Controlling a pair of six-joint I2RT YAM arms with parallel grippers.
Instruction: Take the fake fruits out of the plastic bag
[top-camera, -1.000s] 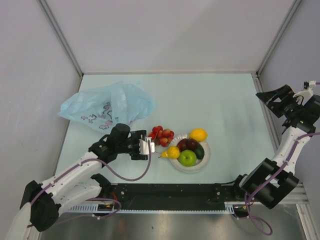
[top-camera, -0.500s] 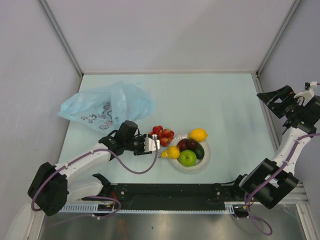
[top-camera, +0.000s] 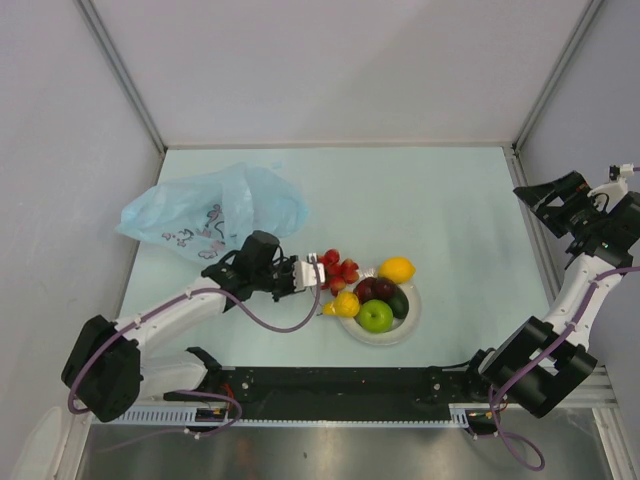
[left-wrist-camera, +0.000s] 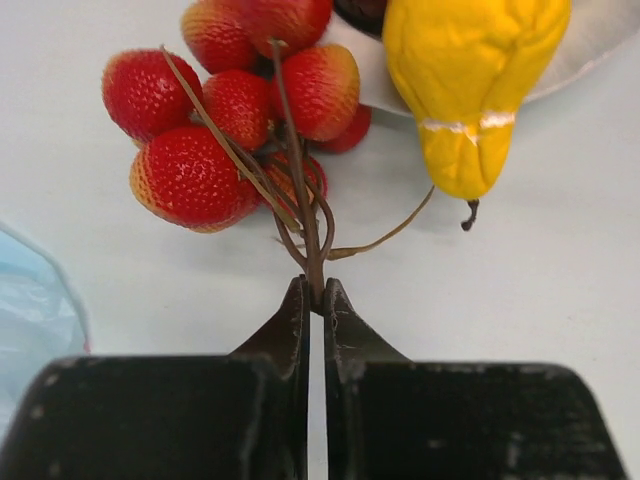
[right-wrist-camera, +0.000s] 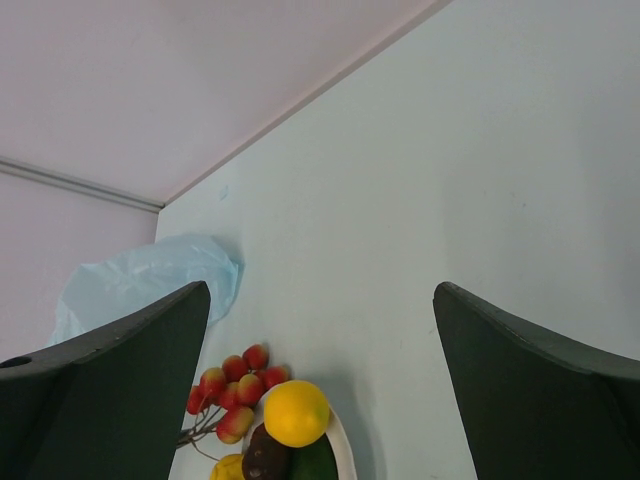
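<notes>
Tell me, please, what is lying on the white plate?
On the plate lie a lemon, a green apple, a maroon fruit and an avocado; a yellow fruit overlaps its rim. The red bunch lies beside it. Anything beneath them is hidden.

**Left arm extended with jaws closed; right arm raised with jaws wide**

Left arm (top-camera: 165, 312) — stretched low and forward from its base at the near left, with the forearm angled toward the middle in the overhead view. A purple cable (top-camera: 270, 326) loops under the wrist. The left gripper (top-camera: 318, 270) points right, slanting downward. In the wrist view its two black fingers (left-wrist-camera: 290, 330) are pressed together with only a hairline slit between them. Their tips pinch the thin brown stem of the bunch of strawberries (left-wrist-camera: 215, 150).

Right arm (top-camera: 585, 285) — folded upright at the right edge, elbow low and wrist lifted high. The right gripper (top-camera: 560, 205) faces left and downward, its dark fingers (right-wrist-camera: 110, 380) spread wide apart.
</notes>
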